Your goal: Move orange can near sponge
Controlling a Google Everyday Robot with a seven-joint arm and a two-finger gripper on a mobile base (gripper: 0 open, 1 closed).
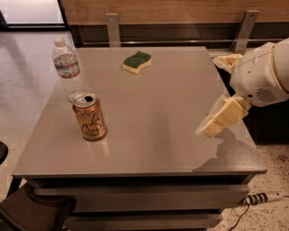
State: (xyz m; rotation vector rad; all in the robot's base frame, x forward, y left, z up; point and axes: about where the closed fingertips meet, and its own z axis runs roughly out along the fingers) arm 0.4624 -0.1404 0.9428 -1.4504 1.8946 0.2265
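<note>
Nearest to me in the camera view, a white power strip [264,197] lies on the speckled floor by the right front corner of the table [149,149]. Its cord curves toward me. There is a dark shape at the bottom left corner that I can't identify. The table is grey with a smooth top, and I see drawer-like fronts stacked below its front edge.

The orange can [89,116] stands upright on the front left part of the top. Its opened silver top is showing and its dark lettering faces me.

The gripper [220,118] hangs over the right side of the table, at about the same depth as the can. It angles down and to the left from a rounded white wrist housing [259,74], and its shadow falls on the table's right front corner. Can and gripper are well apart, with most of the tabletop's width between them, the can off to the gripper's left. Nothing is in the gripper that I can see, and it is open. Its tip is well above the surface.

Just behind the can and slightly left stands a clear water bottle [67,67], upright and capped.

Farther back, near the middle of the far edge, the sponge [137,62] lies flat with its green side up over yellow foam. It is well apart from the can, which sits diagonally forward and to its left.

Behind the table runs a wood-panelled wall [171,11] with two metal brackets.
</note>
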